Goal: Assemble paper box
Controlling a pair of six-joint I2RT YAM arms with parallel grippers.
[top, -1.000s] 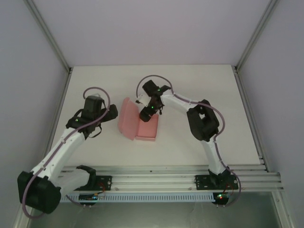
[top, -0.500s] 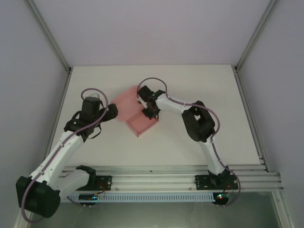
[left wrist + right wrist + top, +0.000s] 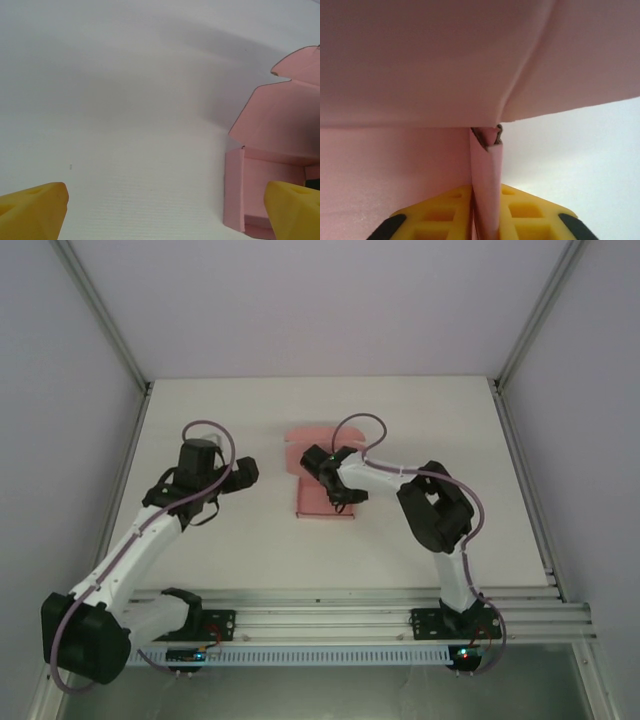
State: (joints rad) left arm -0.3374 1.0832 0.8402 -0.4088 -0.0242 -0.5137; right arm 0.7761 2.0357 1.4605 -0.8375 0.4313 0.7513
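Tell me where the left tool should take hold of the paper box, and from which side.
Probably the upright left wall of the paper box, approached from the left with the left tool open, one finger going each side of the card. That wall stands free as a thin edge facing the left tool, while the right tool pinches another wall.

No lettering, label, brand or number can be read on the plain pink paper box (image 3: 305, 450) or the white table (image 3: 450, 440), though the overhead view may be too coarse for small print.
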